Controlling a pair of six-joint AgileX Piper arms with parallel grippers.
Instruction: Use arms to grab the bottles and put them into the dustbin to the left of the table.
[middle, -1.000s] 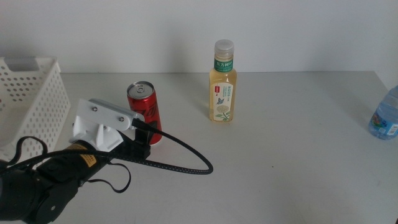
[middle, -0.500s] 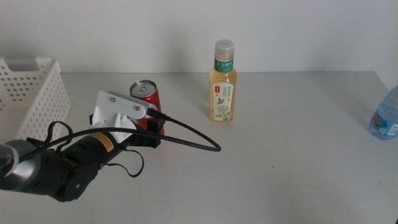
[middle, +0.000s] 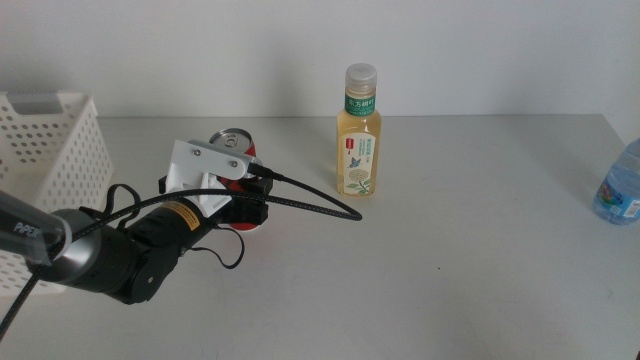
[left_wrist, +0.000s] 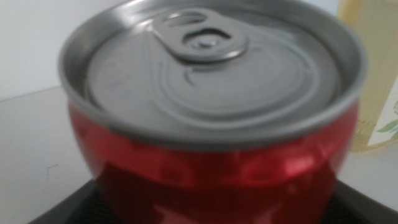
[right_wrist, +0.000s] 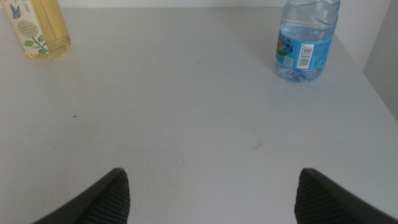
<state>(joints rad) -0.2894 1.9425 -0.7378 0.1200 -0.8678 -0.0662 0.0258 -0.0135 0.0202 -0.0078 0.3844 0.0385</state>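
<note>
The left arm reaches in from the near left side of the light grey table, its black cable looping out toward the centre. The left gripper sits right at a red cola can, which stands upright on the tabletop and is largely hidden in the middle view behind the white wrist-camera mount. In the left wrist view the can fills nearly the whole picture, its silver lid and pull tab facing the camera, with the dark jaws showing only as slivers at either side of its base; the can stands between them, but whether the jaws actually press on it cannot be told. Just beyond the can, toward the table's middle, a pale yellow tea bottle with a green label and grey cap stands upright. A small clear water bottle with a blue label stands at the far right edge of the table. The white perforated dustbin rests at the left edge. The right gripper hangs over bare tabletop with its jaws spread wide, the water bottle and the tea bottle well ahead of it.
</note>
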